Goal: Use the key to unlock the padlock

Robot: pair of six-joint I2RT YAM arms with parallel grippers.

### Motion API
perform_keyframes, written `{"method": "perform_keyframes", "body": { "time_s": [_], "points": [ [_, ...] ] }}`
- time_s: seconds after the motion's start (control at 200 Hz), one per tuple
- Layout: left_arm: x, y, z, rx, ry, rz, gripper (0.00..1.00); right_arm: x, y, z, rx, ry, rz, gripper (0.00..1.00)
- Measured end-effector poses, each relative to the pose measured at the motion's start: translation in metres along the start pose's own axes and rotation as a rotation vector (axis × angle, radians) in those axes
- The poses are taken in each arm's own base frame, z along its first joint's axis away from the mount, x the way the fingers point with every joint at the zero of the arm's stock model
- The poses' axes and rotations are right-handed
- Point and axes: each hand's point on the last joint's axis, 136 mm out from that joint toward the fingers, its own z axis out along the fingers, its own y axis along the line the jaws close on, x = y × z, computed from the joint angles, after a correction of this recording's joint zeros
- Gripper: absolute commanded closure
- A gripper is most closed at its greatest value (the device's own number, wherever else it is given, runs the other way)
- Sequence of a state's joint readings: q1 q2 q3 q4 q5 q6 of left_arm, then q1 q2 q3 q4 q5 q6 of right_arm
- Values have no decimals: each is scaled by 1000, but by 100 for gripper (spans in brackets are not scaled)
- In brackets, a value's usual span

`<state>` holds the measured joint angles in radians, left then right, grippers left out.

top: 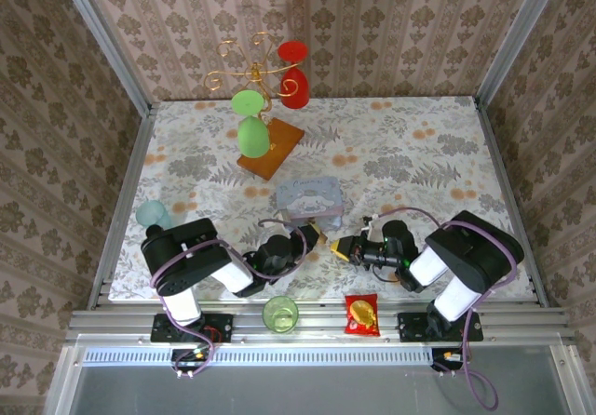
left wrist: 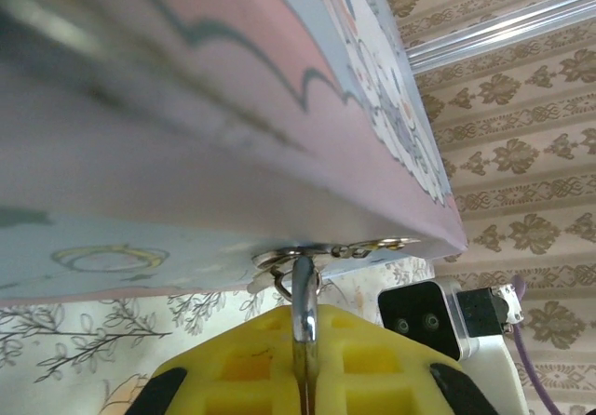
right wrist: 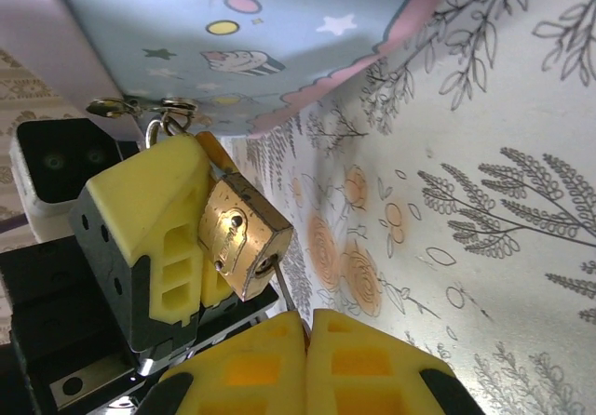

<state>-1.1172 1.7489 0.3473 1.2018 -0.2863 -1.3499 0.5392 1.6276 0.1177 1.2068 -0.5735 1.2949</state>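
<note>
- The padlock (right wrist: pixel 244 238) hangs at the tin's (right wrist: pixel 279 33) hasp, with the left gripper's (left wrist: pixel 303 341) jaws clamped on its shackle.
- The right gripper's (right wrist: pixel 305 327) jaws pinch the key (right wrist: pixel 282 292), whose shaft points up at the keyhole just beside it.

Brass-gold on the padlock (right wrist: pixel 244 238), thin silver on the key (right wrist: pixel 279 297). Yellow pads with black backs on the right gripper (right wrist: pixel 307 329). Pale blue tin (right wrist: pixel 186 24), pink-edged, with stars and dots. White tablecloth (right wrist: pixel 484 154) printed with grey leaves, orange blossoms.
</note>
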Motion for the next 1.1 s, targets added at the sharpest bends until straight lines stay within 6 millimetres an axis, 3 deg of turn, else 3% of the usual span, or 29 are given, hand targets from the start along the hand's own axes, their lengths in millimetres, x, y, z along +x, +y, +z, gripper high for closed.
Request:
{"method": "perform_keyframes", "body": {
  "time_s": [0.325,1.1],
  "points": [
    [-1,-6,-1,20,1,-26,100,-12,3,-9,-17,-55,-4,100],
    [0,-12,-2,38,-6,-52,100,-20,7,-17,-32,-115,24,100]
  ]
}}
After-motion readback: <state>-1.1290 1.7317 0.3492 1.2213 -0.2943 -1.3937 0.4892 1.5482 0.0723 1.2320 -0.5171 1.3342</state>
